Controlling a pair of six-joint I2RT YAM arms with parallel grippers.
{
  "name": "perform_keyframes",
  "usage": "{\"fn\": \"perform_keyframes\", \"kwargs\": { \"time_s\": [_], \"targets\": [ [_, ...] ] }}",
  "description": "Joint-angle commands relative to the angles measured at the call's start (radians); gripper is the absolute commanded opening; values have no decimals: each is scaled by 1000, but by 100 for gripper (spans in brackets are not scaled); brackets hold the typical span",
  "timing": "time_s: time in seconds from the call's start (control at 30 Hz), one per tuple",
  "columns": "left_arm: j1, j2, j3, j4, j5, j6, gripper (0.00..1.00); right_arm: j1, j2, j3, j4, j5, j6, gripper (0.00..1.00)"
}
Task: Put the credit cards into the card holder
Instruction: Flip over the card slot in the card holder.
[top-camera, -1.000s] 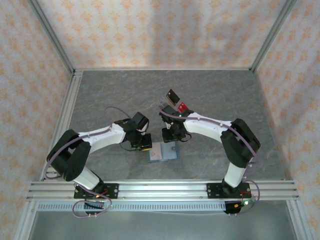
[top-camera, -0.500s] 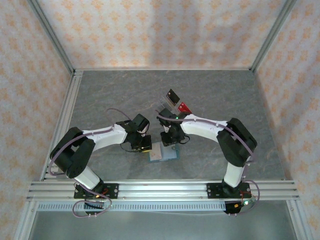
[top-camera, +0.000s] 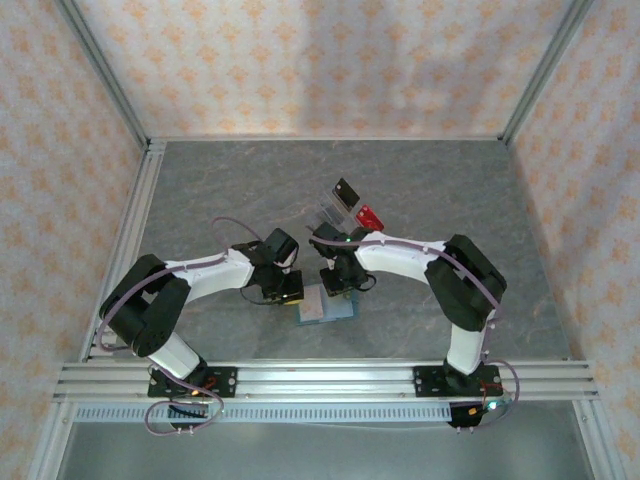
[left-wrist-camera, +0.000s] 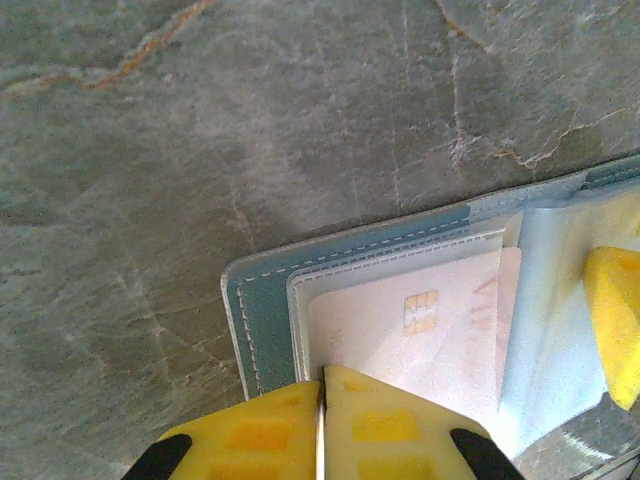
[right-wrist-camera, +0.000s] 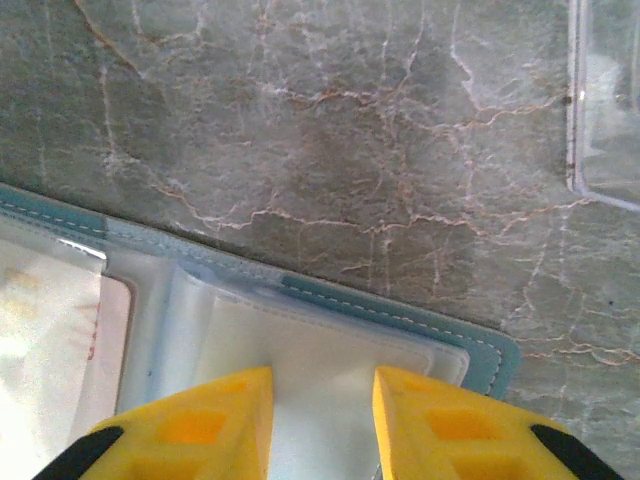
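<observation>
Left wrist shows left gripper (left-wrist-camera: 322, 388) closed on the edge of the card holder (left-wrist-camera: 243, 318), holding it; right gripper (right-wrist-camera: 322, 390) partly open, empty.

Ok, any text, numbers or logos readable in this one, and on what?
No legible text anywhere.
Pale card in the card holder: a chip and faint marks beside it, too washed out to read.
Black card: pale markings, too small to read.
Red card: light marks, too small to read.
</observation>
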Motion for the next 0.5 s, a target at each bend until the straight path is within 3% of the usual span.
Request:
{"fn": "perform_keyframes", "kwargs": {
  "time_s": [0.0,0.2,0.47],
  "targets": [
    [1,2,-32,-15,-26,23,9,17,40,1,-37,69,-12,32],
    [1,3,-40,-8,-25,24,9,43,65,-30,-26,86,2,31],
    [0,7,-48,0,-21,27,9,56,81,-62,5,71,37,17]
  ]
}}
